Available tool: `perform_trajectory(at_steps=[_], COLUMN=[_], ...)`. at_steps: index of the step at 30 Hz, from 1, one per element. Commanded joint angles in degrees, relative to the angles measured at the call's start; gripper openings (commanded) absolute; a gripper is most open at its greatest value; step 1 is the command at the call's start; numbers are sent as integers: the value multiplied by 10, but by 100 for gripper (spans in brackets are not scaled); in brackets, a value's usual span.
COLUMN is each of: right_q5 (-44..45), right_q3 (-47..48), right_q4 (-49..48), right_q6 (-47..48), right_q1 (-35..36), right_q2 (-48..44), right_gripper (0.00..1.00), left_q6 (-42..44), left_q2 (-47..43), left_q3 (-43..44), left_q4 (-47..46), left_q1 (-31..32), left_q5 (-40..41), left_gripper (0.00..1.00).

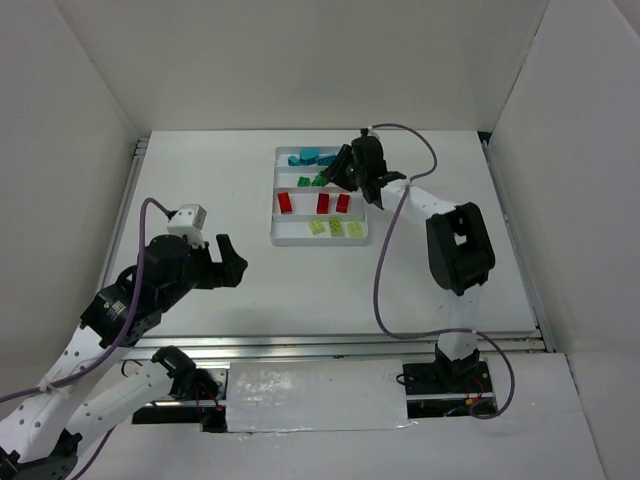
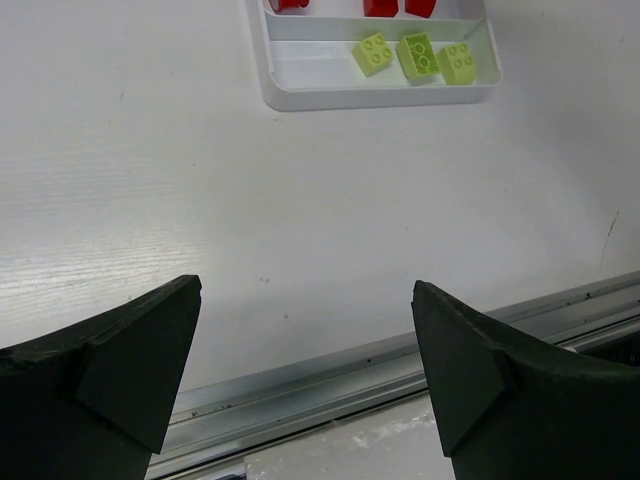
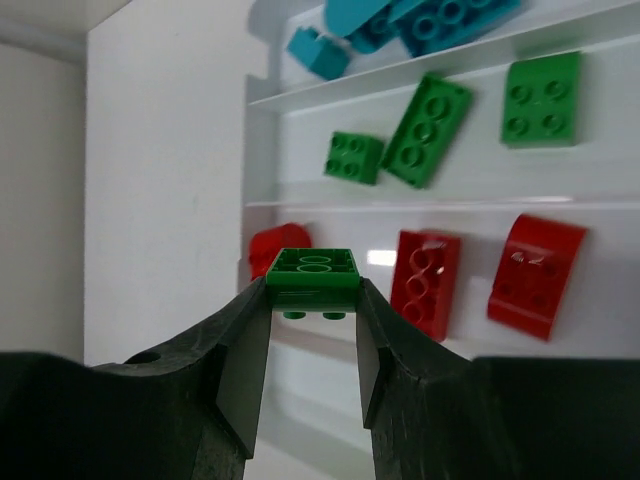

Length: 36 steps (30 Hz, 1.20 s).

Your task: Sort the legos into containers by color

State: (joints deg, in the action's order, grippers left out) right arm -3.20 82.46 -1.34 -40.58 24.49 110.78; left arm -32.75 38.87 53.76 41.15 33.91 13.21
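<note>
The white tray (image 1: 274, 215) lies at the back centre with four rows: teal bricks (image 1: 312, 157), green bricks (image 1: 308, 181), red bricks (image 1: 323, 203) and yellow-green bricks (image 1: 336, 228). My right gripper (image 1: 345, 170) hovers over the tray. In the right wrist view it (image 3: 312, 300) is shut on a green brick (image 3: 313, 268), held studs-down above the red bricks (image 3: 426, 283), short of the green row (image 3: 427, 130). My left gripper (image 1: 237, 260) is open and empty over bare table, well in front of the tray. In its wrist view (image 2: 306, 288) the yellow-green bricks (image 2: 417, 55) show far ahead.
An aluminium rail (image 1: 350, 343) runs along the table's near edge and shows in the left wrist view (image 2: 400, 370). White walls enclose the table on three sides. The right arm's cable (image 1: 380, 280) loops over the table right of centre.
</note>
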Motion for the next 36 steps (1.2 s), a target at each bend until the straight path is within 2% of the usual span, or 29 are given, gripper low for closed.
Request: perform_trajectory(at_steps=[1,7,13,16,17,22,25,27,29,35,36], right_q5=[-14,-65,-85,-83,-82,-95,-87,-81,-80,-80,-79], right_q3=[81,175,210,207,209,196,175,171,175,177,181], right_q4=[21,22,36,36,41,42,36,42,51,62,67], right_q6=[-35,-59,-62,-64,-64,-61,-60,-55,-50,-31,-25], right_q1=[-23,-49,-56,-59,-59,-69,-74,-78,-81,-91,-91], right_q2=[51,142,183,185,187,182,165,157,154,135,131], right_gripper=[0,0,8,16,25,42,60,63,73,78,81], left_q6=[19,40,51,52,52,52,52,52,52,52,52], left_q2=[-21,-31,-14,-12,-13,-17,-17,-15,-13,-10,-10], left_q3=[-2,-12,-11,-10,-11,-13,-12,-12,-12,-12,-11], left_q4=[-15,-36,-41,-41,-41,-44,-44,-44,-46,-46,-47], left_q1=[1,0,1,0,0,-1,-2,-2,-3,-7,-7], left_q5=[14,-32,-53,-54,-55,-58,-58,-59,-60,-62,-64], left_gripper=[99,99,100,100,100,100,99,100,100,99,100])
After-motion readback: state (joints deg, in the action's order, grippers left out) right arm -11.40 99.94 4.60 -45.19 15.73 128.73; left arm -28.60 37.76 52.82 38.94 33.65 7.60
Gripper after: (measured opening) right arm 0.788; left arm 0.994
